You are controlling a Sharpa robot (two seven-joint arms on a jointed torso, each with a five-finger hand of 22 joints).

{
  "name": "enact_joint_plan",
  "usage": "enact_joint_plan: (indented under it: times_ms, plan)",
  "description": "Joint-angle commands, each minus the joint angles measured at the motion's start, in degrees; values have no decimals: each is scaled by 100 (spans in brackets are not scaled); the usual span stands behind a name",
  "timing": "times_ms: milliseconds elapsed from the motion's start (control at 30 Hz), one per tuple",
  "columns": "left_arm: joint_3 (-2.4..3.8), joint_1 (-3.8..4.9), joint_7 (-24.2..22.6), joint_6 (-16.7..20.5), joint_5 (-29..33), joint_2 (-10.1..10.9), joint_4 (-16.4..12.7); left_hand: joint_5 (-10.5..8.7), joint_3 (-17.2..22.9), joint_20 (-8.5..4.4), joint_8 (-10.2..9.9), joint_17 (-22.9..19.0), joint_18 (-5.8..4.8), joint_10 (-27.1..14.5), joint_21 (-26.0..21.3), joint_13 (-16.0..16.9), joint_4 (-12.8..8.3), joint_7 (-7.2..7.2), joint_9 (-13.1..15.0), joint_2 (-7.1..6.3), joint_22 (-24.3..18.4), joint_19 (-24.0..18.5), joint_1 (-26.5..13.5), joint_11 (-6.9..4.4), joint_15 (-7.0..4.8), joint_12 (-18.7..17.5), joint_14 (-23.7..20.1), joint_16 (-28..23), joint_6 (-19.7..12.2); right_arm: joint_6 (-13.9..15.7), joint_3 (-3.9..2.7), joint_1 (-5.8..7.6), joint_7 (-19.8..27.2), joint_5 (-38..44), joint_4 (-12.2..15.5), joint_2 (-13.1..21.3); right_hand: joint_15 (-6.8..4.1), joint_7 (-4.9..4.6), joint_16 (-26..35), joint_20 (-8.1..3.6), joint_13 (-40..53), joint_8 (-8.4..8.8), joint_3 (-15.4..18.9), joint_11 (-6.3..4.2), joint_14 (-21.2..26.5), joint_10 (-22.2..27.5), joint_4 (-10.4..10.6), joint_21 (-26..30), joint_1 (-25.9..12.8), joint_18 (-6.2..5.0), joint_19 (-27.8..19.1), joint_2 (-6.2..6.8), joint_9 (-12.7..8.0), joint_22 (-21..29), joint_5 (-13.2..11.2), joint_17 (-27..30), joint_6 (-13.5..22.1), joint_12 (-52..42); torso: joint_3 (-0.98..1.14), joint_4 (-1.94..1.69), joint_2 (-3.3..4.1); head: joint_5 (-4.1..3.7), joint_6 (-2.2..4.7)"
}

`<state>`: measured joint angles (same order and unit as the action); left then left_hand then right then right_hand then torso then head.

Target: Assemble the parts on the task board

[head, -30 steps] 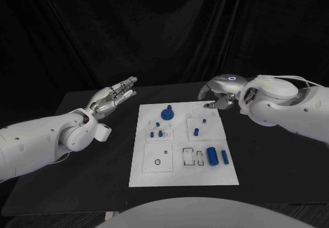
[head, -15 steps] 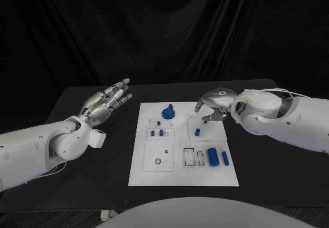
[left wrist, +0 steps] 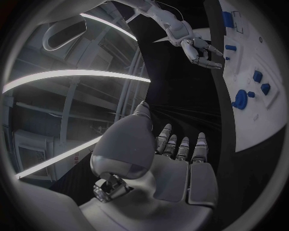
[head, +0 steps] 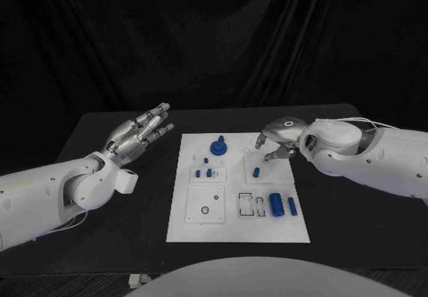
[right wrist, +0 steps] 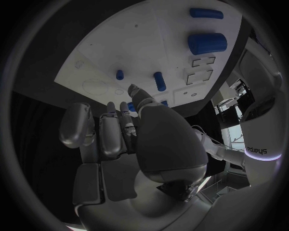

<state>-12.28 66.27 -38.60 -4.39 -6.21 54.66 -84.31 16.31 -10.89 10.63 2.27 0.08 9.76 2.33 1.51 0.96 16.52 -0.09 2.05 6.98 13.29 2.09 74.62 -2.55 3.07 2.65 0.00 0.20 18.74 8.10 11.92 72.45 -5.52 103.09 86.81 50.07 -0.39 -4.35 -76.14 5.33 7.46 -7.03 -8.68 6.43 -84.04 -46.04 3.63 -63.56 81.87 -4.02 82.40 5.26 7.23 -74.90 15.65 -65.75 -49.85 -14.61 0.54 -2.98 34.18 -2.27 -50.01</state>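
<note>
My right hand (head: 278,143), fingers curled and holding nothing, hovers over the task board (head: 239,230) at its two o'clock corner; the small blue peg (head: 256,172) stands near, toward seven. I judge this the reach; next, lower and pinch. Left hand (head: 135,135) open, idle

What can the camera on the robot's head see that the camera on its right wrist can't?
Only the head view shows the left robot hand, open and raised beside the board, plus the big blue round part near the board's far edge.

Only the right wrist view shows the right robot hand's palm side up close, fingers reaching over the board with nothing in them.

Both show the white board, the fat blue cylinder and the thin blue rod beside it.
</note>
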Motion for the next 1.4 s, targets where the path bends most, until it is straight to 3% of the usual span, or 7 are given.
enact_joint_plan:
  times_ms: [33,433,500,533,667,1233,1400]
  plan:
    - [6,-11,-451,-164,60,-15,2,32,-52,63,-9,-8,46,16,11,-3,2,30,9,-2,-13,-4,74,44,57,29,0,-20,-4,-65,-3,-42,-37,80,-71,-15,9,61,2,25,-44,25,47,-17,-49,-149,8,7,-19,-110,2,-49,-16,-828,-24,3,-72,-54,10,7,-5,6,1]
    - [6,-17,-425,-217,60,-33,4,133,-95,149,-11,-8,51,31,15,2,-13,77,7,47,-37,10,213,102,124,57,0,-20,-22,1,-3,-154,17,5,-252,-47,41,11,-10,45,-146,42,122,-49,-61,-426,79,-23,-79,-100,23,-86,-60,-838,-107,0,-250,-77,1,11,-20,20,1]
    - [6,-18,-431,-243,60,-40,4,212,-98,165,-8,-8,52,34,15,3,-30,99,9,61,-50,13,283,125,137,64,0,-20,-8,27,-3,-167,32,-39,-270,-49,76,-92,-14,67,-175,44,121,-56,-63,-517,76,-27,-51,-95,27,-99,-70,-840,-77,-1,-311,-80,0,12,-20,17,1]
    - [6,-19,-435,-253,60,-42,0,314,-101,172,-2,-8,56,42,19,5,-41,114,13,79,-46,21,362,141,151,76,0,-20,25,41,-3,-174,41,-53,-276,-49,88,-120,-19,75,-183,46,121,-56,-65,-545,77,-36,-46,-93,30,-102,-74,-842,-74,-6,-325,-80,-1,11,-21,16,1]
    - [6,-20,-446,-281,59,-50,-13,398,-107,179,2,-8,59,56,27,8,-41,123,15,101,-28,38,439,153,155,94,0,-20,47,81,-3,-203,70,-89,-300,-55,113,-211,-27,104,-231,53,110,-52,-68,-678,75,-51,-9,-91,37,-116,-91,-847,-39,-7,-403,-63,-2,12,-22,32,1]
    - [6,-26,-491,-329,59,-64,-14,632,-131,268,41,23,63,139,95,29,-153,234,40,129,158,196,795,265,218,200,75,19,281,183,-3,-324,138,-115,-426,-147,132,-300,-7,133,-375,117,-84,-47,-37,-983,36,-28,150,-99,17,-159,-167,-845,269,49,-553,118,-8,11,-27,54,1]
    - [6,-27,-470,-344,59,-69,-6,670,-137,293,74,31,64,162,109,36,-168,273,58,148,190,234,841,308,236,231,96,31,422,220,-3,-348,150,-171,-461,-176,155,-292,-12,138,-390,229,-316,-29,-30,-1120,7,-28,224,-99,11,-125,-245,-846,577,57,-474,287,-9,11,-28,56,1]
